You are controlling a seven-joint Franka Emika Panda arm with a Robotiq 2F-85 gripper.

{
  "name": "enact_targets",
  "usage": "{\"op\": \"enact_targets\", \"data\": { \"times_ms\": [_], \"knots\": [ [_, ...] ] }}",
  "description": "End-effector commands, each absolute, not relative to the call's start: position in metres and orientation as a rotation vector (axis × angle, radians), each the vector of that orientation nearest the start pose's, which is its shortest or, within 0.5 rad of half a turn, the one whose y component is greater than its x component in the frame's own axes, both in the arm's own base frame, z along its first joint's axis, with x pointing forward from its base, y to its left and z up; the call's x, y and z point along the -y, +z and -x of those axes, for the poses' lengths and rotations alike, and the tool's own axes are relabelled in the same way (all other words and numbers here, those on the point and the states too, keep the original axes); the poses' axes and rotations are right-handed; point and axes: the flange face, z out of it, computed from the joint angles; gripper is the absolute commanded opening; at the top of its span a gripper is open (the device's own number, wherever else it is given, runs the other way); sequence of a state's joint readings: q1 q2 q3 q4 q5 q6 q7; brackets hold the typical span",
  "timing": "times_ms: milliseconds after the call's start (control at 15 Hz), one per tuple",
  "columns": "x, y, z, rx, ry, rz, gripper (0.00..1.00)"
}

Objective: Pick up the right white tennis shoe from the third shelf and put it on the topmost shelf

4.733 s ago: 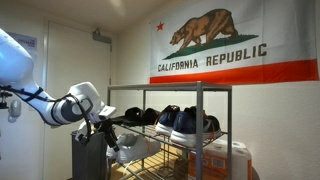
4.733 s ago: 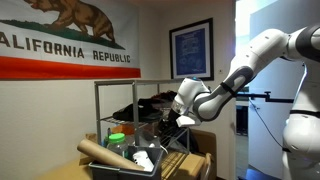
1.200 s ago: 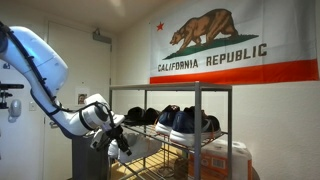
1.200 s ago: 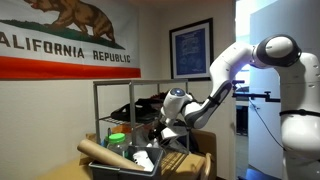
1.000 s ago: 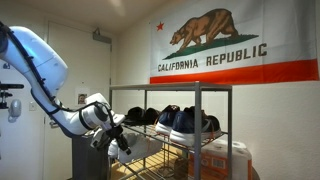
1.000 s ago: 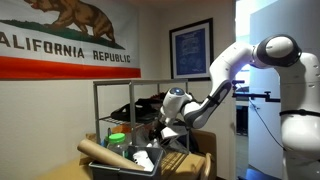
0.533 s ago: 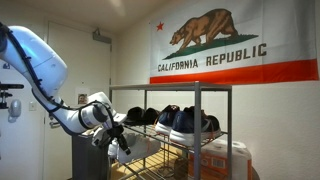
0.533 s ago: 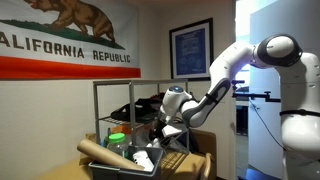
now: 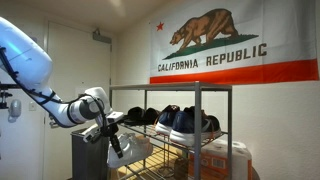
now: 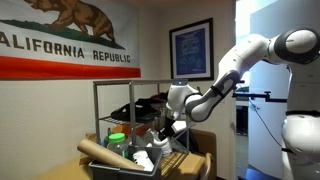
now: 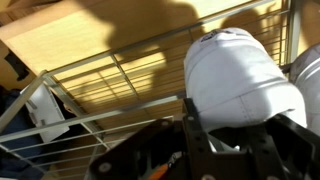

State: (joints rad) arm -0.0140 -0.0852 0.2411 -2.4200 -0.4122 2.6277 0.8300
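Note:
The right white tennis shoe [image 11: 240, 70] fills the wrist view, and my gripper [image 11: 238, 128] is shut on its near end, dark fingers [image 11: 192, 122] pressed against it. It hangs just above the wire grid of the third shelf [image 11: 120, 85]. In an exterior view, the gripper [image 9: 116, 145] holds the shoe [image 9: 134, 148] at the open end of the grey rack, level with the third shelf [image 9: 168, 152]. The topmost shelf [image 9: 165, 87] is bare above. From the opposite side, the gripper [image 10: 168, 130] sits at the rack's front, below the topmost shelf [image 10: 130, 82].
The matching white shoe [image 11: 309, 80] lies beside the held one. Dark sneakers [image 9: 185, 122] line the tier above. A grey bin [image 9: 86, 156] stands under the arm. A box with a cardboard tube [image 10: 105, 154] and a green-lidded jar [image 10: 118, 139] is close by.
The arm's elbow and wrist have risen and swung outward since half a second ago. The gripper has stayed shut on the shoe, which shifted slightly toward the rack's open end.

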Motion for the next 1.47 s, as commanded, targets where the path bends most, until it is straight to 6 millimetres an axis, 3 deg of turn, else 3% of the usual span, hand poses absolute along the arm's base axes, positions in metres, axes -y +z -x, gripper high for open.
{"op": "enact_targets", "data": {
  "times_ms": [0,667,1400],
  "knots": [
    [-0.104,0.388,-0.452,-0.453,-0.585,3.213,0.02],
    [-0.067,0.419,-0.394,-0.554,-0.568,3.314,0.02],
    [-0.027,0.455,-0.350,-0.772,-0.603,3.352,0.02]
  ]
}}
